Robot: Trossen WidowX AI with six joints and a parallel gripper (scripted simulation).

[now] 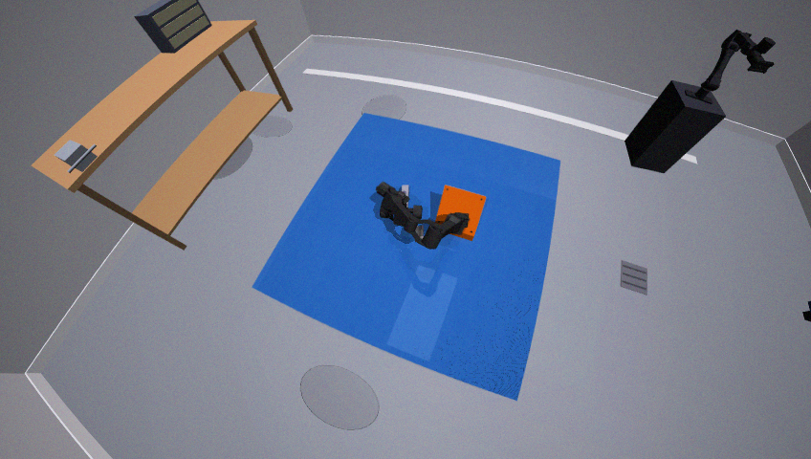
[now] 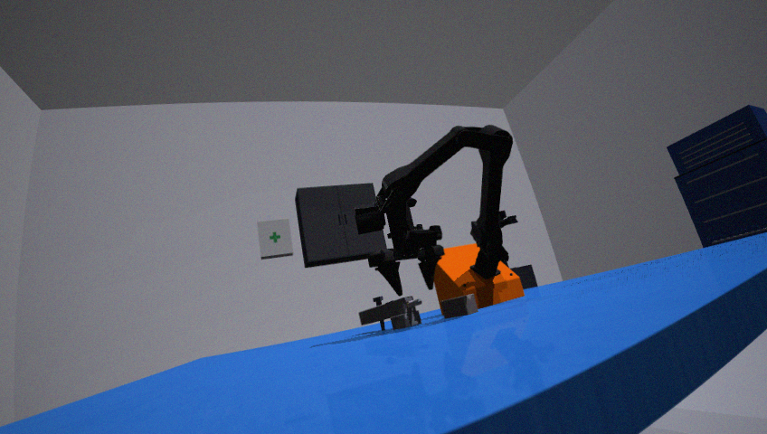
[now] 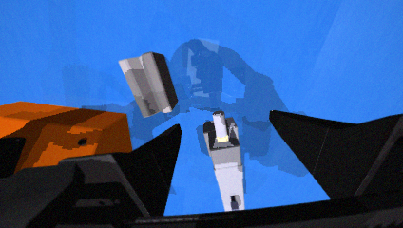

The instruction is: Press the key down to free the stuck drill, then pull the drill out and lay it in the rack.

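My gripper [image 2: 414, 291] [image 3: 223, 122] is open and empty, its fingertips above and on either side of the holder's end where the drill sits. The drill [image 3: 220, 124], a short silver cylinder with a yellow band, sticks out of the dark-jawed end of the holder. The holder is a long grey bar [image 1: 405, 188] [image 2: 373, 314] [image 3: 228, 177] on a small block. The key [image 2: 378, 298] stands upright through the bar's far part, its head above the bar and its pin below. The rack [image 2: 456, 306] [image 3: 154, 85] is a grey block with a V groove, separate from the holder.
The orange base block [image 1: 463, 203] [image 2: 457, 261] [image 3: 102, 133] carries the arm and stands close beside the rack. The blue mat [image 1: 341, 255] [image 2: 376, 376] [image 3: 309, 43] lies under everything. A wooden bench [image 1: 133, 91] stands far off at the left in the top view.
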